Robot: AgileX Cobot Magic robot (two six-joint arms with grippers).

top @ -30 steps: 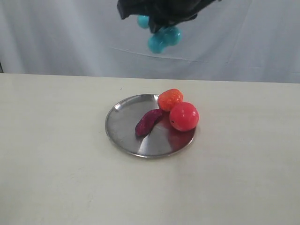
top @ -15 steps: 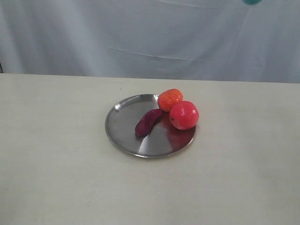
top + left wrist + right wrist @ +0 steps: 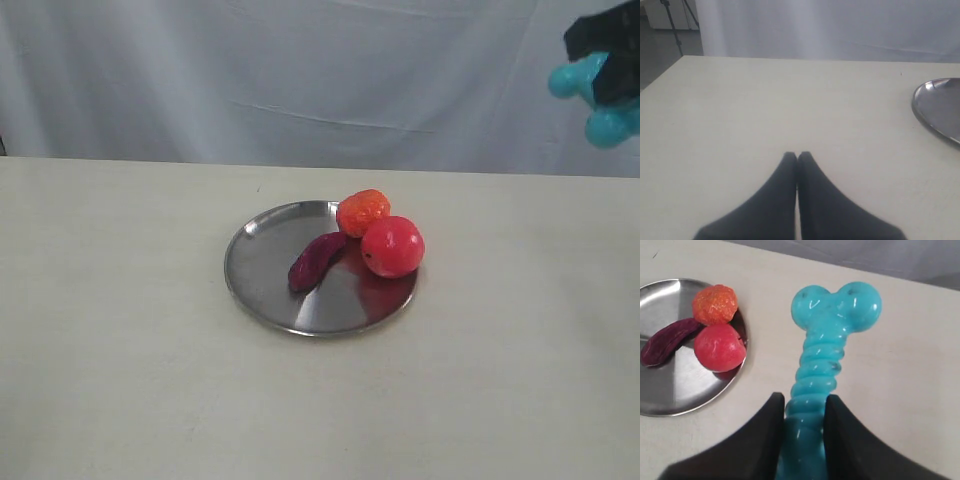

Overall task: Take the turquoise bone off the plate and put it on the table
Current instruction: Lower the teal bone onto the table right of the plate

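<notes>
Bone (image 3: 825, 347), turquoise, clamped at ridged shaft in right gripper (image 3: 804, 401), aloft right of plate (image 3: 262, 268), left gripper (image 3: 797, 156) pressed together over tabletop (image 3: 740, 100)

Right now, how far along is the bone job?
Done: the turquoise bone is off the plate. In hand: the right tool grips its shaft in the air, right of the plate. Left: lowering it onto the table and letting go.

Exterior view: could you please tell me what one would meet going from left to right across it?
plate (its left rim) → purple vegetable → orange fruit → red fruit → bone, held up in the air at the far right
</notes>
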